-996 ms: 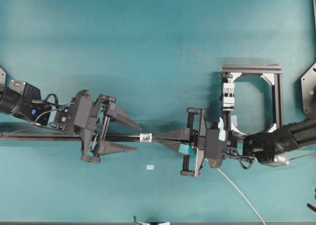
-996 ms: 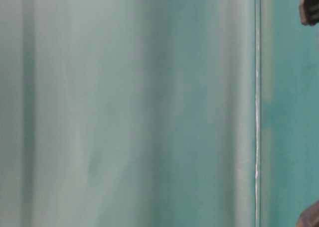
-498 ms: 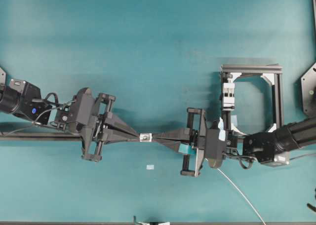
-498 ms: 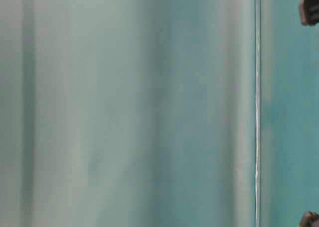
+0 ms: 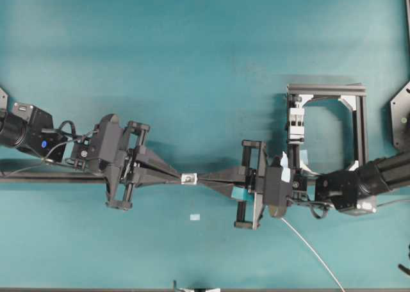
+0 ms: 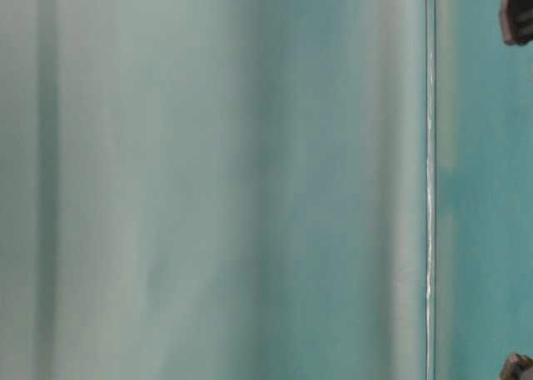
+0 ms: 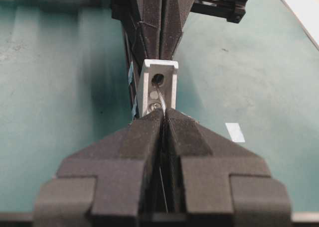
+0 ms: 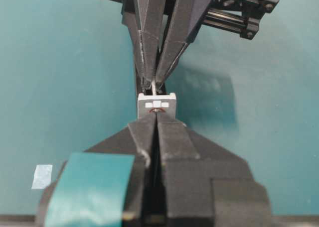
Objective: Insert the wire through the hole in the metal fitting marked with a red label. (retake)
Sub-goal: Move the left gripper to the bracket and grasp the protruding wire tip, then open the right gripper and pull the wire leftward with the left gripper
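Change: left claw (image 5: 172, 174) stood wide a second ago with the wire's end poking out bare; now its fingers are pinched together on the wire (image 7: 158, 98) just short of the metal fitting (image 5: 189, 178).
Wire: thin strand comes out of the hole (image 7: 159, 79), curves down the fitting's face and disappears between the left claw's fingertips, so it's already through.
Fitting: mid-bench, a bit toward the near edge, fixed on the black rail just by the tips of the right claw (image 5: 206, 178), which is fully closed on the wire.
Meaning: looks like threading is basically done, and the left side now has a grip to pull slack through.
Extras: tape rectangle (image 5: 195, 217) lies nearby, black frame (image 5: 327, 89) by the right edge.
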